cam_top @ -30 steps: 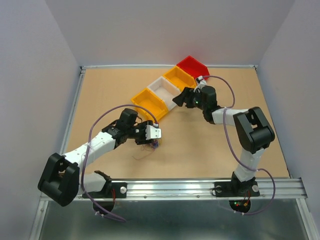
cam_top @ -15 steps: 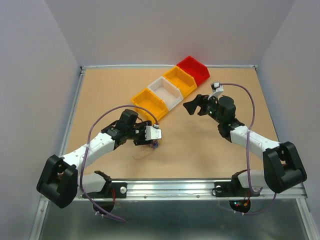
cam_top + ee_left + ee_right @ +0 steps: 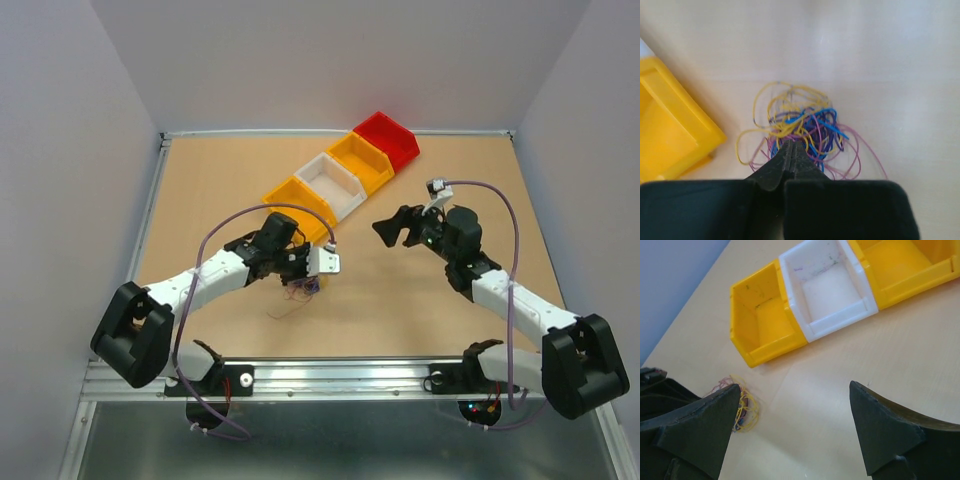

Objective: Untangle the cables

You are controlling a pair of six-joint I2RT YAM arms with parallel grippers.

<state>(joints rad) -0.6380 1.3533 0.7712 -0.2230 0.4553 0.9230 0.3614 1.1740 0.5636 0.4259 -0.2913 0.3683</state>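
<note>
Left claw (image 3: 792,148) is clenched, tips pressed together at the near edge of the cables (image 3: 799,129). Can't tell if a strand is actually pinched: the wires are too thin and the tips cover the spot. Right claw (image 3: 795,386) is spread wide, grasping nothing, above the table (image 3: 400,300), well apart from the cables and pointed toward them.

Cables are one small clump of yellow, blue and purple strands on the table under the left claw, just beside the corner of the nearest yellow bin (image 3: 670,130). Loose loops splay out on all sides.

Risks:
- A lift probably drags the whole clump up as one if several strands are caught, so nothing separates.
- If none are caught, the claw comes away with nothing.
- A pull toward the bin could snag loops on its corner.
- With the right claw this far off, nothing pins the clump, so it may just slide.

Hard to see:
- In the top view the clump is tiny and half under the left claw.
- In the right wrist view its own finger cuts off part of it.
- No black or whitish strands can be made out.
- The left wrist body blocks the near table.
</note>
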